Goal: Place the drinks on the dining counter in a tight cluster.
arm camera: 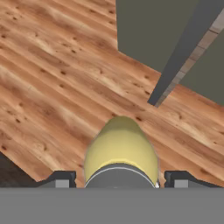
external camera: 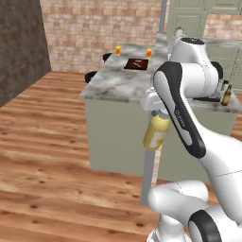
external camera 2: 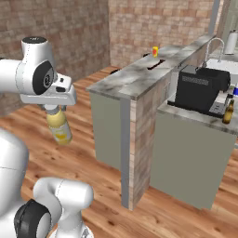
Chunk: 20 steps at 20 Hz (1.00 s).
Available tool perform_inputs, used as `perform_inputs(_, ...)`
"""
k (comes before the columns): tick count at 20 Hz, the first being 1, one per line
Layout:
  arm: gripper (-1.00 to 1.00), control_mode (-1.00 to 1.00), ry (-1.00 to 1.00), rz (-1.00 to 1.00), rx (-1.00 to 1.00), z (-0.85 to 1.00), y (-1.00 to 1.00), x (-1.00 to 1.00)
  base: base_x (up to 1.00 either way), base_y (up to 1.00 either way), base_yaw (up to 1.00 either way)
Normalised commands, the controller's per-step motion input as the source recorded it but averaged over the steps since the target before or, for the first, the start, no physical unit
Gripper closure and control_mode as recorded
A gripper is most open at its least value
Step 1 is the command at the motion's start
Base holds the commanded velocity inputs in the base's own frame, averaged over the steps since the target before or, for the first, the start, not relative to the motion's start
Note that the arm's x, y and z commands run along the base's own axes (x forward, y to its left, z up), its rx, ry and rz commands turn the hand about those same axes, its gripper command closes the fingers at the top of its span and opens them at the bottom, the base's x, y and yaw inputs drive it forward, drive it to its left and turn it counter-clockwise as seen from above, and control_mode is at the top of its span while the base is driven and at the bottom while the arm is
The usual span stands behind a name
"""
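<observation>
Left base view: yellow bottle (external camera: 156,132) hangs from the gripper (external camera: 159,113), cap end up between the fingers, body pointing down and slightly tilted. It is out over the wood floor (external camera: 42,142), in front of and below the edge of the dining counter (external camera: 118,82). The counter top lies above and beyond the bottle; two small yellow and red-orange items (external camera: 118,50) and a dark board (external camera: 136,63) sit at its far end. Brown bottle (external camera: 226,96) stands far right on the lower counter, well apart from the gripper.

Right base view: the same relation. Gripper (external camera 2: 55,109) is closed on the bottle's (external camera 2: 59,126) neck, jaws partly open to the neck's width. Counter slab (external camera 2: 135,76) is to the right of and higher than the bottle, with a clear gap between them. Brown bottle (external camera 2: 228,112) stands beside the black appliance (external camera 2: 201,89).

Hand view: bottle (arm camera: 121,151) runs straight away from the camera between the fingertips (arm camera: 59,178), long axis along the gripper, with floor beneath.

Judgement: bottle one is in carry, not yet placed. The next move turns on height: the bottle's base must rise above the slab before moving in over it.
</observation>
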Motion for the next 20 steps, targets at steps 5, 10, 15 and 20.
perform_inputs(5,1.0,1.0,0.0,0.0,0.0,0.0,0.0,0.0,0.57,1.0,-0.46)
perform_inputs(10,1.0,1.0,0.0,0.0,0.0,0.0,0.0,0.0,0.67,1.0,-0.51)
perform_inputs(15,1.0,1.0,0.0,0.0,0.0,0.0,0.0,0.0,0.62,1.0,-0.48)
perform_inputs(20,1.0,1.0,0.0,0.0,0.0,0.0,0.0,0.0,0.62,1.0,-0.43)
